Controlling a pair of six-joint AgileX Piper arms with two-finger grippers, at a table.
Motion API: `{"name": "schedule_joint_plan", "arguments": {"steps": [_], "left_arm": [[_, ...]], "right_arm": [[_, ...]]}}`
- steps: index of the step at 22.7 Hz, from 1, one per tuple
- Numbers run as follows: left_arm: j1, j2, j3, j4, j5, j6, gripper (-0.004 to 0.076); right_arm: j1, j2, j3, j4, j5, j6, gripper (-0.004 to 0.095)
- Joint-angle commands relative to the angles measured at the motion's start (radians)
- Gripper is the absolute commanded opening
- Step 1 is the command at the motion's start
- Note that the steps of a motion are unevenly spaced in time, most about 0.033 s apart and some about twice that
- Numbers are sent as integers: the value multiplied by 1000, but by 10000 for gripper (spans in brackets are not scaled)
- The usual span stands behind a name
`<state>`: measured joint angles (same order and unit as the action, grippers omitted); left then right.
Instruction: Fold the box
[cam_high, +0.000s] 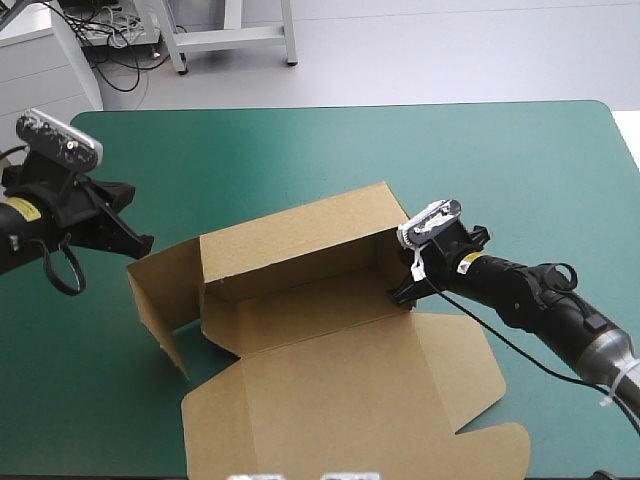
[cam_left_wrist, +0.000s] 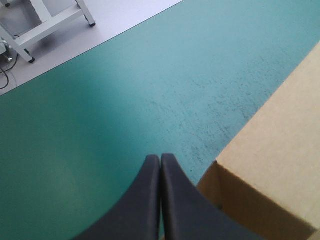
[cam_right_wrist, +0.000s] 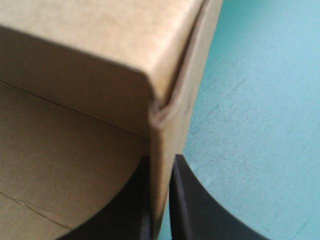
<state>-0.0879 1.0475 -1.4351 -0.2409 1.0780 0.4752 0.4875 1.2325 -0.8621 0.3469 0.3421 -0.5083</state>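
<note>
The brown box (cam_high: 330, 370) lies in the middle of the teal-green table, its lid flat toward the front. Its back wall (cam_high: 300, 235) stands upright. A left side flap (cam_high: 160, 290) sticks out sideways. My right gripper (cam_high: 403, 292) is shut on the box's right end wall at its front edge; in the right wrist view the wall (cam_right_wrist: 175, 60) runs between the two black fingers of the right gripper (cam_right_wrist: 160, 161). My left gripper (cam_high: 140, 243) hovers just left of the side flap's upper corner. The left gripper (cam_left_wrist: 160, 159) is shut and holds nothing, with the box (cam_left_wrist: 280, 150) beside it.
The teal-green cover (cam_high: 500, 160) stretches behind the box to the table's far edge (cam_high: 340, 106) and out to the rounded right corner. The lid's front flaps (cam_high: 490, 455) reach close to the table's front edge.
</note>
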Motion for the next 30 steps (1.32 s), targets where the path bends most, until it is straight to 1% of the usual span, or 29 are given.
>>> {"name": "schedule_joint_plan", "arguments": {"steps": [1, 5, 6, 9, 10, 11, 12, 15, 18, 20, 25, 30], "left_arm": [[5, -78, 113, -29, -159, 1, -26], [5, -113, 209, -24, -231, 1, -26], [5, -117, 230, -13, -244, 1, -26], [5, -122, 230, 21, -266, 1, -26], [5, -126, 230, 24, -293, 1, -26], [5, -129, 230, 24, -304, 1, -26], [5, -133, 230, 24, -315, 1, -26], [5, -135, 230, 24, -327, 1, -26], [5, -135, 230, 24, -327, 1, -26], [5, -135, 230, 24, -322, 0, -26], [5, -135, 230, 15, -316, 0, -26], [5, -135, 230, 4, -320, 0, -26]], "right_arm": [[-30, -29, -68, -41, 34, 19, -19], [-66, -29, -122, -51, 129, 85, -19], [-79, -29, -156, -57, 188, 114, -19], [-94, -29, -248, -114, 284, 205, -19], [-100, -27, -294, -152, 340, 279, -19], [-100, -22, -319, -182, 380, 317, -19], [-100, -9, -361, -229, 477, 384, -19], [-100, 40, -422, -267, 611, 430, -19], [-100, 105, -439, -263, 652, 439, -19], [-104, 157, -439, -263, 650, 452, -19], [-152, 299, -467, -237, 602, 453, -20], [-158, 401, -555, -237, 617, 424, -22]]}}
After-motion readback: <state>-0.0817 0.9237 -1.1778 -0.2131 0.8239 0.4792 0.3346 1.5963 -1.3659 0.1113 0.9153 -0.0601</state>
